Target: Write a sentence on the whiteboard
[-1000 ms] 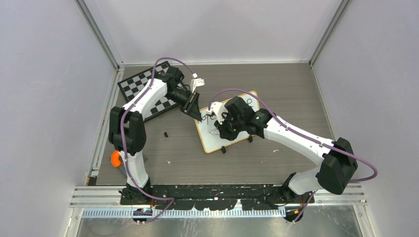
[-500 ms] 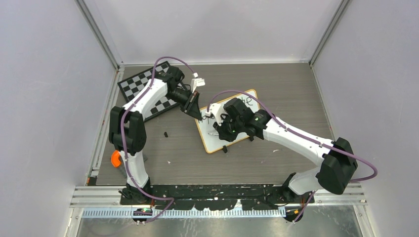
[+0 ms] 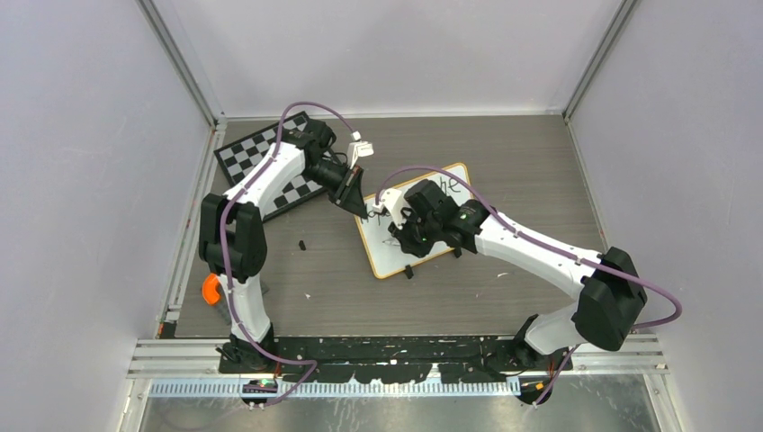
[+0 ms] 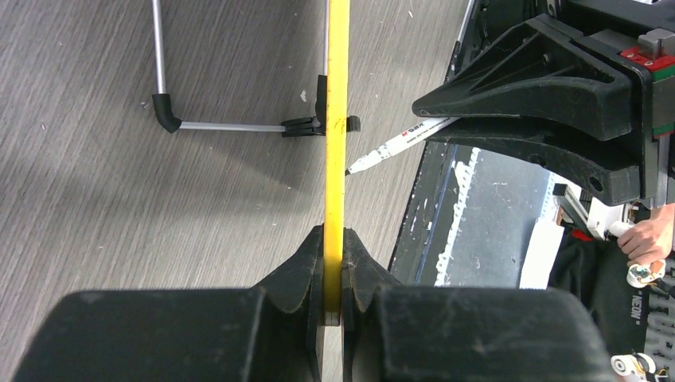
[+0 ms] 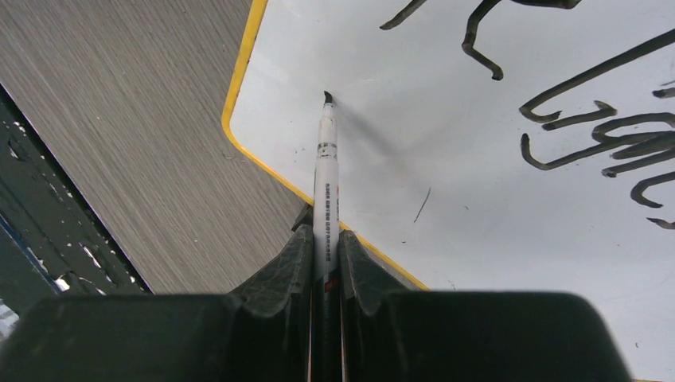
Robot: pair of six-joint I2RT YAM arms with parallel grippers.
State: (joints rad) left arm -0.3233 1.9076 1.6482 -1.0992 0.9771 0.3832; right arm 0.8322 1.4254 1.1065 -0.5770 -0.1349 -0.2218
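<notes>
The whiteboard (image 3: 389, 256) lies near the middle of the table (image 3: 531, 153), turned askew to the table's edges, with its far left corner toward the left arm. We see black handwriting (image 5: 593, 131) on the white face, a few letters of which show in the top view (image 3: 450, 185) at the far end. The yellow rim runs round the rounded corner in the right wrist view. Two small black clips (image 3: 407, 273) sit on the near long edge.

The marker (image 5: 326, 167) is white with a dark tip and points at a bare patch of the board just inside that corner. Its shadow falls right beside the tip, but we cannot tell whether the tip touches the surface. The right gripper (image 5: 325, 248) is closed tight on the marker's barrel and holds it over the near left part of the board (image 3: 399, 236). The same marker (image 4: 398, 143) shows from the side in the left wrist view.

The left gripper (image 4: 334, 259) is pinched narrow on the board's rim (image 4: 337, 119), which we see edge-on running straight away from the fingers. In the top view this gripper (image 3: 358, 205) sits at the board's far left corner. A thin wire leg (image 4: 163, 103) lies on the table beside the rim.

Farther out, a chessboard (image 3: 261, 148) lies at the far left under the left arm. A small black piece (image 3: 302, 244) rests on the table left of the whiteboard, well apart from it. An orange thing (image 3: 210, 288) sits at the table's left edge.
</notes>
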